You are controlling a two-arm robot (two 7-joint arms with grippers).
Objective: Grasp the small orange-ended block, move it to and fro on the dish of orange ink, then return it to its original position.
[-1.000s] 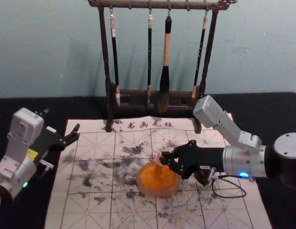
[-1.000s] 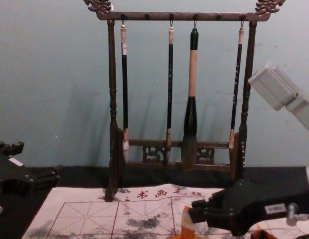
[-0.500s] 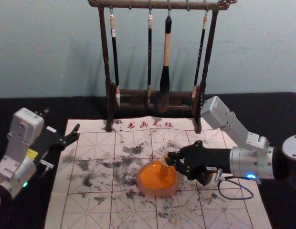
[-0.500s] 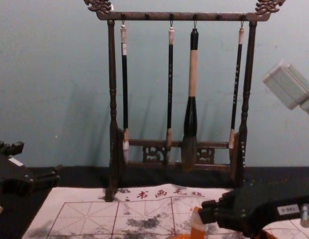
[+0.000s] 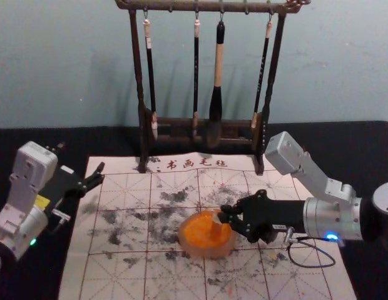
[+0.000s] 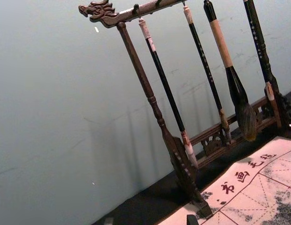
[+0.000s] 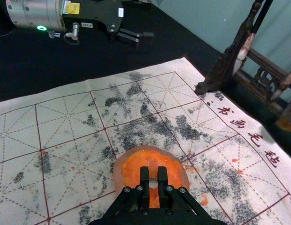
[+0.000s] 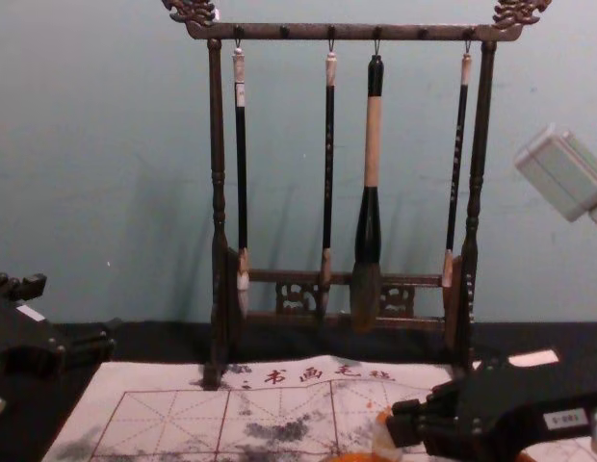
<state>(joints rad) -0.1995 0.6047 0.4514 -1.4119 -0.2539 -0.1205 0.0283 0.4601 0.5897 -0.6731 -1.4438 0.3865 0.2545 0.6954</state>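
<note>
Gridded and ink-spotted, the mat (image 5: pixel 119 278) lies on a black-covered table (image 5: pixel 31 278) and bears the dish (image 5: pixel 206 253) of orange ink, with the small block (image 7: pixel 153 171) at the dish, pinched between the nearly closed fingers of my right gripper (image 5: pixel 223 214). My left gripper (image 5: pixel 81 157), spread wide and holding nothing, is at the mat's left edge, toward the far corner. Beyond stands a wooden rack (image 5: pixel 137 69) hung with four brushes (image 5: pixel 219 62), before a blue-grey wall (image 5: pixel 56 62).
</note>
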